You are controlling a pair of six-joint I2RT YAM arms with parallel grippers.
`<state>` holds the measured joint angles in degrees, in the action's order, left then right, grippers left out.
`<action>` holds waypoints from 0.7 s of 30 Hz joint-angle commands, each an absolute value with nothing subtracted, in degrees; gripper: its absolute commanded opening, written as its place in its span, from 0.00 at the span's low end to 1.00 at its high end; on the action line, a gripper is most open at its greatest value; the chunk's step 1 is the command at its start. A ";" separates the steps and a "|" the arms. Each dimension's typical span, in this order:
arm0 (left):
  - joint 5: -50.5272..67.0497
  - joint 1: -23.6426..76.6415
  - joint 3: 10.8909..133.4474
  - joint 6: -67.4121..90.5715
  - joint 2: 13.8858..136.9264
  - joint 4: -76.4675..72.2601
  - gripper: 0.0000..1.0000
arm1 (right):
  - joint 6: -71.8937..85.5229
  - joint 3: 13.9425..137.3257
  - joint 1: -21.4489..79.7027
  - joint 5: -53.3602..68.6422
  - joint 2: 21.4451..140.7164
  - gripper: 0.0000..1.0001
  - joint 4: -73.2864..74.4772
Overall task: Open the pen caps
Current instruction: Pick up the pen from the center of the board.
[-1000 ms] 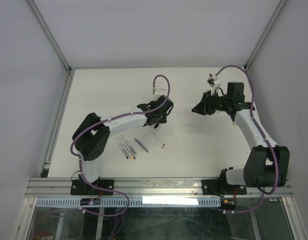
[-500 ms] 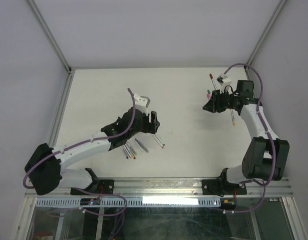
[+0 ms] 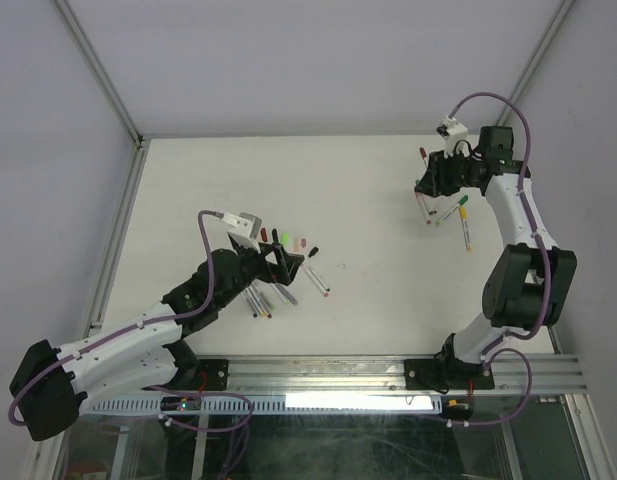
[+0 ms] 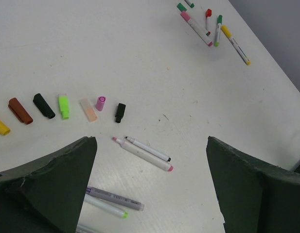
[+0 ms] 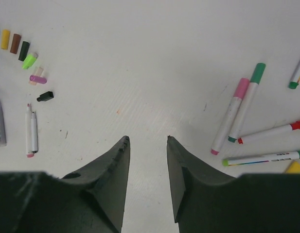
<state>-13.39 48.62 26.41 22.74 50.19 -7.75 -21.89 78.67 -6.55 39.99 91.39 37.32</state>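
Stubby coloured plastic pen caps (image 4: 64, 106) at near left look light and slick, best pinched across their sides; left gripper (image 4: 150, 141) gapes empty, right gripper (image 5: 147, 138) narrowly parted, empty.

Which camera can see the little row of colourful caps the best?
The left wrist camera: the row of caps lies close and clear, each colour easy to tell. The right wrist camera shows them small in its top-left corner. The top camera shows only tiny specks by the left gripper.
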 commanded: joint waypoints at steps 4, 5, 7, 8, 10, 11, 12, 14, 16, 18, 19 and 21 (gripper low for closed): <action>-15.11 47.94 24.93 21.96 48.03 -12.42 0.99 | -23.64 84.42 -6.71 33.80 97.51 0.39 37.36; -15.50 47.87 24.70 21.85 47.92 -12.71 0.99 | -23.64 84.93 -6.68 32.87 98.55 0.39 37.28; -16.13 47.89 24.02 21.60 47.54 -13.46 0.99 | -23.94 85.41 -6.29 31.42 100.28 0.39 36.91; -16.47 47.93 23.61 21.52 47.36 -13.95 0.99 | -24.17 85.24 -5.86 30.62 101.05 0.39 36.69; -16.93 47.91 22.75 21.44 47.08 -15.08 0.99 | -24.26 84.69 -5.10 28.92 102.22 0.39 36.25; -16.96 47.83 22.25 21.32 46.88 -15.64 0.99 | -24.21 84.12 -4.66 27.81 102.56 0.39 35.72; -16.85 47.87 21.67 21.24 46.62 -16.50 0.99 | -24.00 83.58 -4.47 26.72 102.90 0.39 35.13; -16.77 47.82 20.39 20.94 46.04 -18.19 0.99 | -23.32 82.92 -4.31 24.15 103.72 0.39 33.84; -16.96 47.84 19.54 20.69 45.61 -19.54 0.99 | -22.30 83.06 -4.30 22.11 104.85 0.39 33.10; -16.96 47.88 19.37 20.32 45.43 -19.78 0.99 | -21.35 83.06 -4.23 20.28 105.92 0.39 32.43; -16.89 47.90 19.34 20.16 45.32 -19.71 0.99 | -20.86 82.98 -4.14 19.38 106.44 0.38 32.08; -16.94 47.87 19.28 20.08 45.25 -19.69 0.99 | -20.09 82.97 -3.97 18.46 107.72 0.38 31.39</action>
<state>-16.01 48.62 19.33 21.78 46.59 -14.70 -22.13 82.59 -4.08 23.03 106.02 35.29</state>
